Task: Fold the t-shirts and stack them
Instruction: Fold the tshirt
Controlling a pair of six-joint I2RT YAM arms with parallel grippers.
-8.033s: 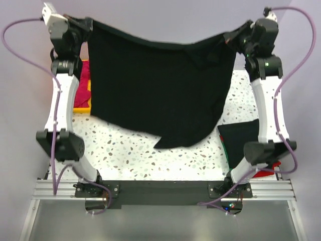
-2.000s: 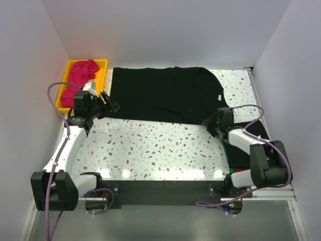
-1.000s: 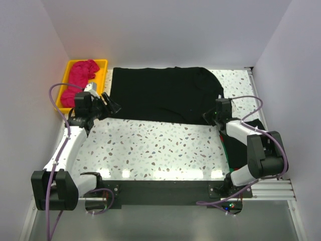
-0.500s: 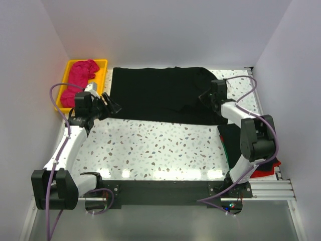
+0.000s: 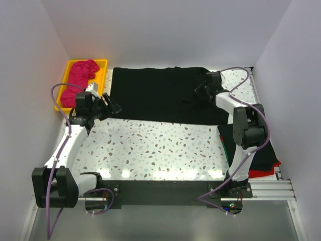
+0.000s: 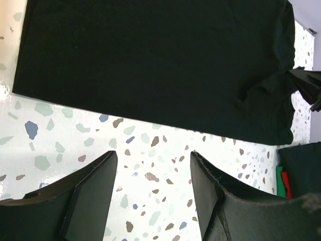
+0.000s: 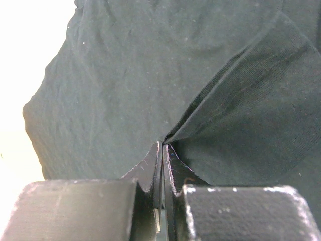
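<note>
A large black t-shirt (image 5: 155, 95) lies spread flat across the back of the table, also filling the upper part of the left wrist view (image 6: 150, 65) and the right wrist view (image 7: 115, 75). My right gripper (image 5: 199, 92) (image 7: 162, 144) is shut on a fold of its right sleeve area, and the cloth rises in a ridge to the tips. My left gripper (image 5: 114, 107) (image 6: 153, 156) hangs open over bare table just in front of the shirt's left front corner, holding nothing. A magenta-pink t-shirt (image 5: 80, 73) lies crumpled in the yellow tray (image 5: 102, 63).
A folded stack of a black t-shirt (image 5: 251, 145) (image 6: 301, 168) over red and green cloth sits at the front right edge, beside the right arm. White walls close in the left, back and right. Speckled table (image 5: 155, 145) shows in front of the black shirt.
My right gripper has swung from the shirt's front right edge toward the back and left, drawing the pinched cloth over the shirt. The left arm has come down and opened, then stayed still.
</note>
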